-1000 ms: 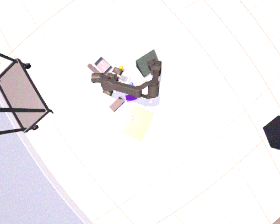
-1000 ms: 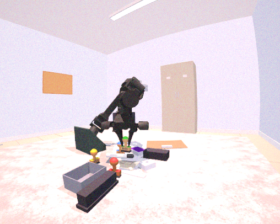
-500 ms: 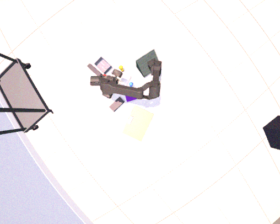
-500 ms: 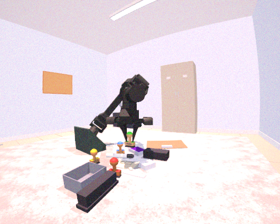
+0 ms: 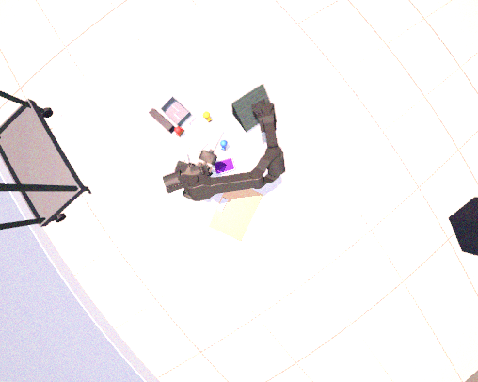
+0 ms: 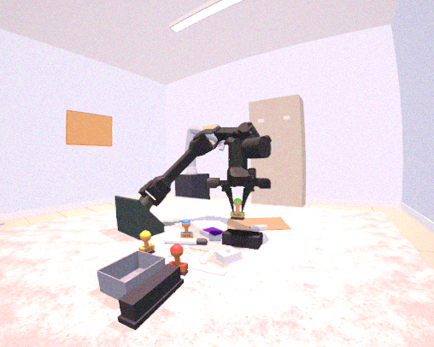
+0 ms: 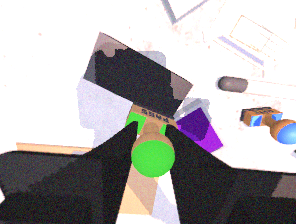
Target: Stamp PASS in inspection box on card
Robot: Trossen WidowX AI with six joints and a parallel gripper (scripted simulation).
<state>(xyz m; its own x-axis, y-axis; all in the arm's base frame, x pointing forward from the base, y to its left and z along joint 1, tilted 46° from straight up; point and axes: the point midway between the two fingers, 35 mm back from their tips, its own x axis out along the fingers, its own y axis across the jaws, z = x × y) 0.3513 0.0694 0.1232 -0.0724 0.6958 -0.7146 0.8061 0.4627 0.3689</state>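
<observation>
The claw (image 5: 205,167) (image 6: 237,210) (image 7: 151,127), nearly shut, grips the raised green PASS stamp (image 6: 237,207) (image 7: 153,158) at the lower centre of the wrist view; its return remains, while inking and printing cannot be confirmed.

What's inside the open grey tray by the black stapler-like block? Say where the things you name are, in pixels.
Nothing visible on the part of the grey tray's (image 6: 110,284) floor that shows in the exterior view; its near wall hides the rest there.
</observation>
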